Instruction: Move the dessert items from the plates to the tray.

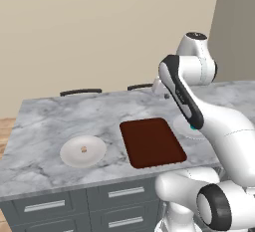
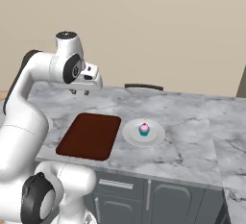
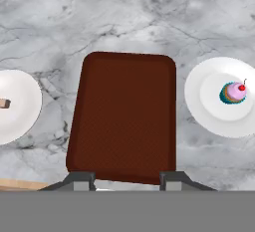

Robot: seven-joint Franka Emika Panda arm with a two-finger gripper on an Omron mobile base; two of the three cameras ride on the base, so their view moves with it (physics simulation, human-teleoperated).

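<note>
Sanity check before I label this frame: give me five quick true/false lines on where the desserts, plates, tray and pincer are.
1. The tray has nothing on it. True.
2. The cupcake sits on the tray. False: it is on a plate beside the tray.
3. The small tan morsel lies on the other plate, on the tray's opposite side. True.
4. The pincer is clamped on the cupcake. False: it hangs above the counter near the tray's far end, holding nothing.
5. The two plates are stacked. False: they lie apart, with the tray between them.
</note>
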